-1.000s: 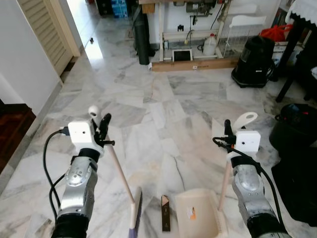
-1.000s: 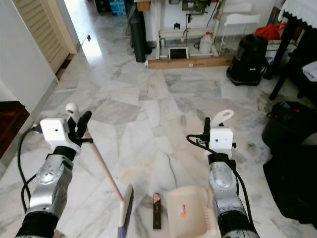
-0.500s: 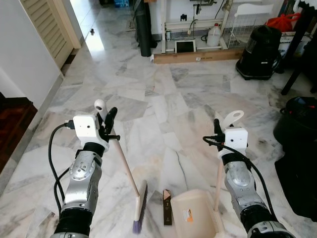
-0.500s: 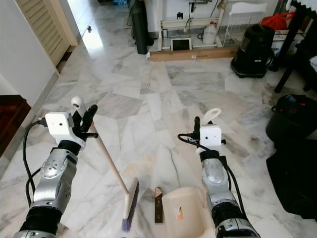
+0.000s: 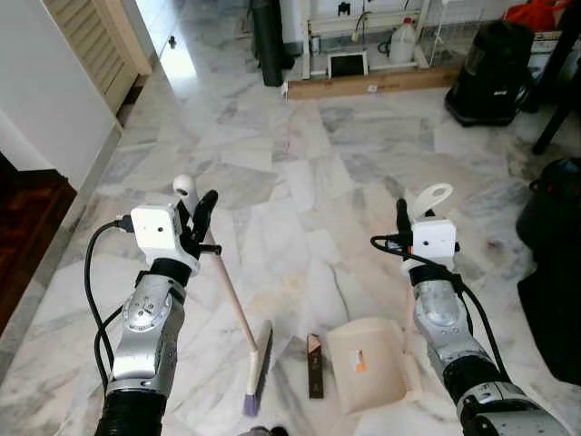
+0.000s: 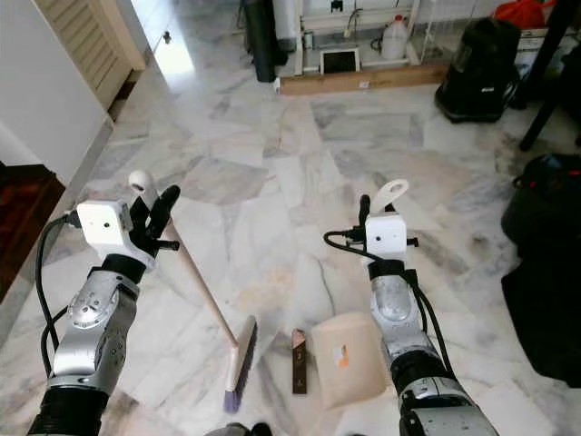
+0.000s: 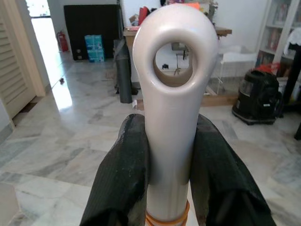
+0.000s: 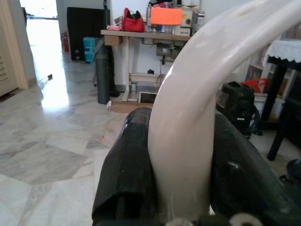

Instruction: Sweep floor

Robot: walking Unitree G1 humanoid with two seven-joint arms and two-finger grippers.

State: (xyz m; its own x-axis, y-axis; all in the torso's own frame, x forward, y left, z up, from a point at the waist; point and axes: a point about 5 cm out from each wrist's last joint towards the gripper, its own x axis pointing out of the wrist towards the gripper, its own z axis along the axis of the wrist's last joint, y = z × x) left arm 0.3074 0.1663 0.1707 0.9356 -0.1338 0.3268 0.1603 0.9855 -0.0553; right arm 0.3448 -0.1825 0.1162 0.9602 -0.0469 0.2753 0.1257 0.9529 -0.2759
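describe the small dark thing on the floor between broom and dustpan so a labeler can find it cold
On the marble floor before the robot, look between the broom head on its left and the cream dustpan on its right. There lies a thin debris strip: dark brown and flat with one pale tip, the only dark item between two light tools.

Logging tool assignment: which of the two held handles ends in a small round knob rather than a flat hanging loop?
The broom handle in the left gripper; the dustpan handle in the right gripper ends in the loop.
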